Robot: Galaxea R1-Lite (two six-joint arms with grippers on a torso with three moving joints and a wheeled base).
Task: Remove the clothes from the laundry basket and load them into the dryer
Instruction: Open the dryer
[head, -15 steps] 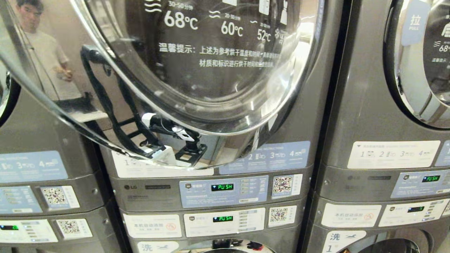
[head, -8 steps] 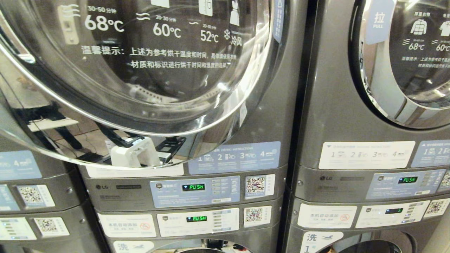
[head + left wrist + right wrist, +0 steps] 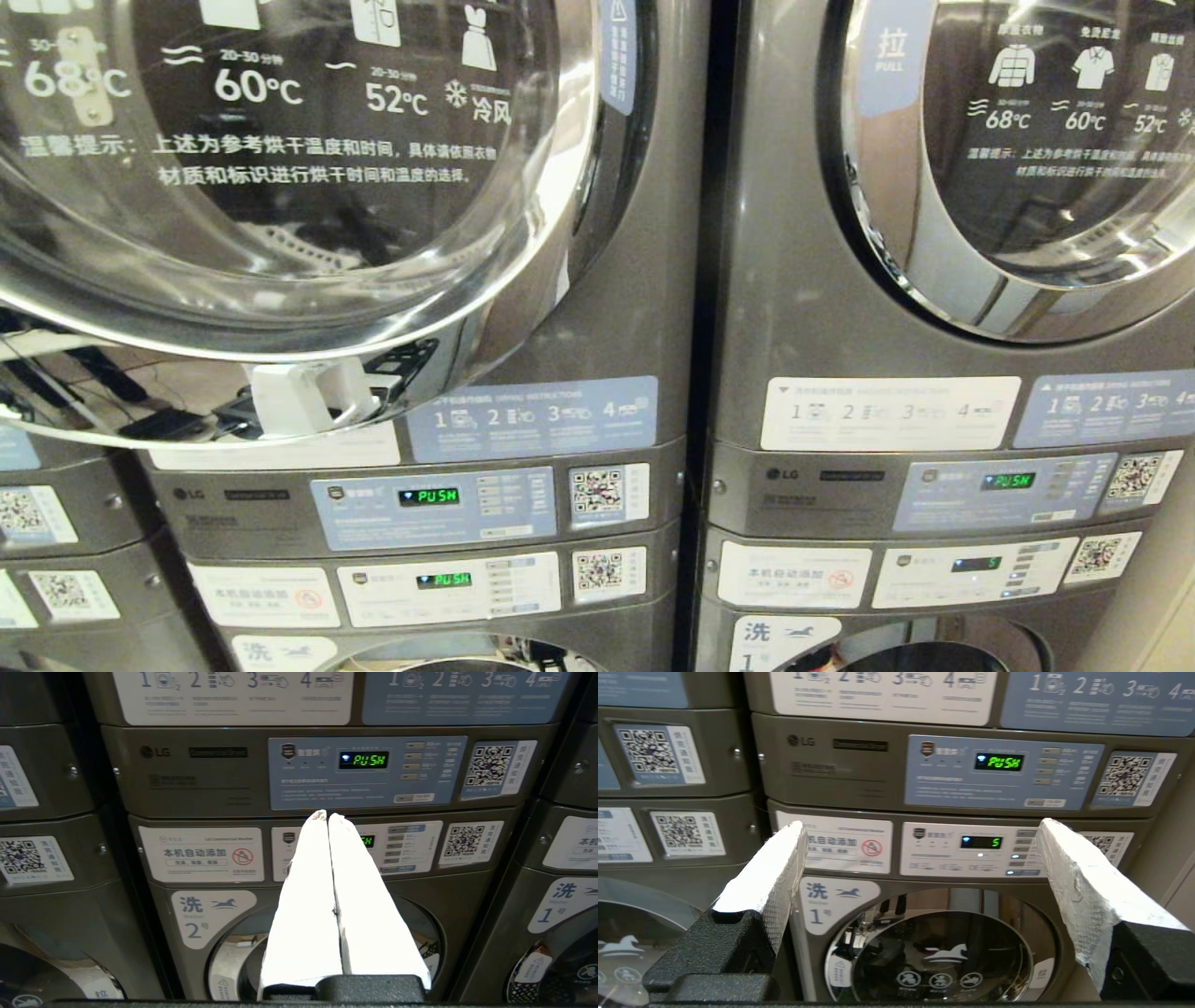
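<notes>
**Grey dryers fill the view; both arms held low before the washers**

Grey steel fronts stand side by side in the head view: two stacked machines, each with a dryer above and a washer below. The left dryer [image 3: 644,308] has its round glass door [image 3: 280,187] open, printed with temperature marks and lines of white text; the right dryer [image 3: 784,280] beside it has a matching door [image 3: 1027,168] with a blue pull label at its rim. Clothes and laundry basket appear in no view.

Below each door runs a strip of numbered instruction stickers, then a control panel [image 3: 434,507] whose green display reads PUSH, with a QR code sticker [image 3: 597,492] just beside it. A second panel sits beneath, belonging to the washer.

The left gripper [image 3: 328,816] points at the washer marked 2, its white fingers [image 3: 303,896] pressed together with nothing between them. The right gripper [image 3: 920,830] faces the washer marked 1 [image 3: 938,952], its white fingers [image 3: 770,872] spread wide apart and empty.
</notes>
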